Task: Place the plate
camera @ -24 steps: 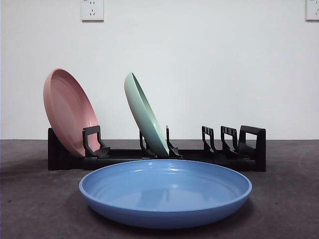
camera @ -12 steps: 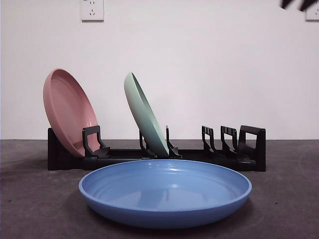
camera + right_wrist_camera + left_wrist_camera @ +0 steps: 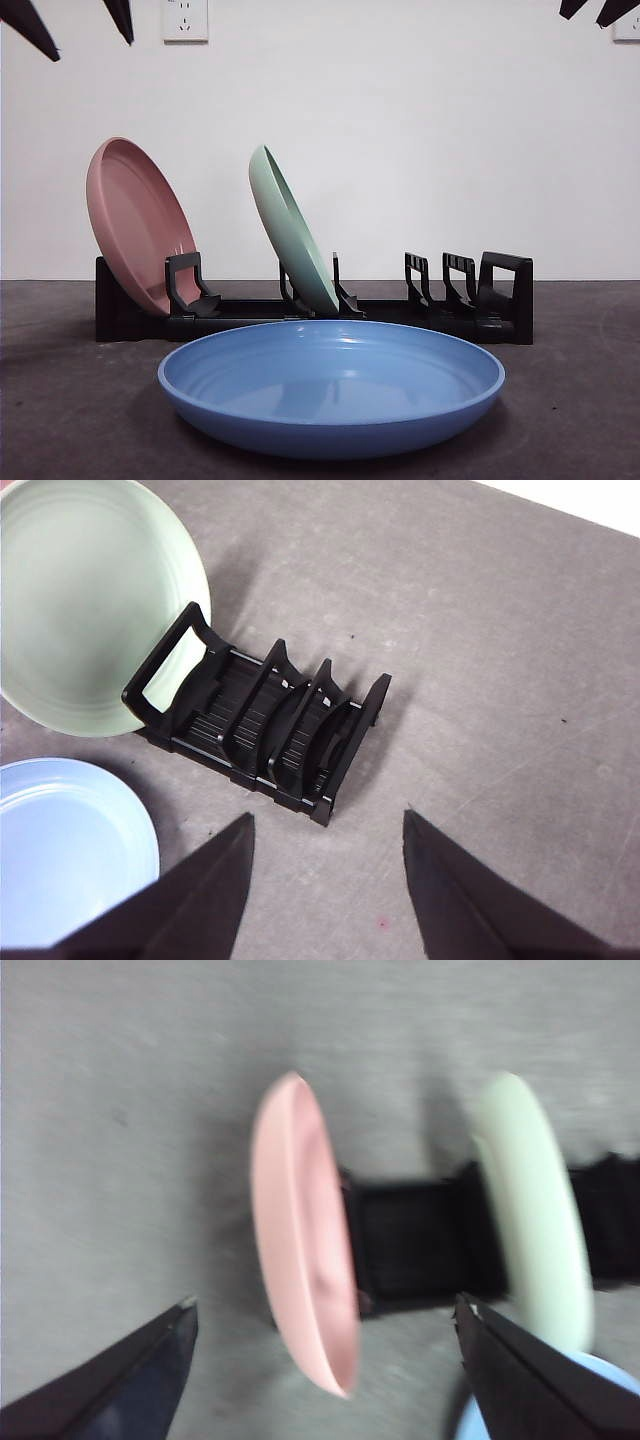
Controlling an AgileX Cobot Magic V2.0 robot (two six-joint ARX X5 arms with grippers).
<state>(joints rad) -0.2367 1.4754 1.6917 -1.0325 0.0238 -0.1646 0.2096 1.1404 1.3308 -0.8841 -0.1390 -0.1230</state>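
A blue plate (image 3: 332,385) lies flat on the table in front of a black rack (image 3: 470,305). A pink plate (image 3: 140,224) stands in the rack's left end and a pale green plate (image 3: 292,232) stands in a middle slot. My left gripper (image 3: 325,1310) is open and empty, high above the pink plate (image 3: 305,1235); its tips show at the top left of the front view (image 3: 75,22). My right gripper (image 3: 328,825) is open and empty, high above the rack's (image 3: 270,725) free end; its tips show at the top right of the front view (image 3: 600,10).
Several free slots stand at the rack's right end. A white wall with two sockets (image 3: 185,18) is behind the grey table (image 3: 80,400).
The left gripper's tips have come into the front view at the top left. The right gripper's tips, which appeared half a second ago, stay at the top right. The plates have not moved.
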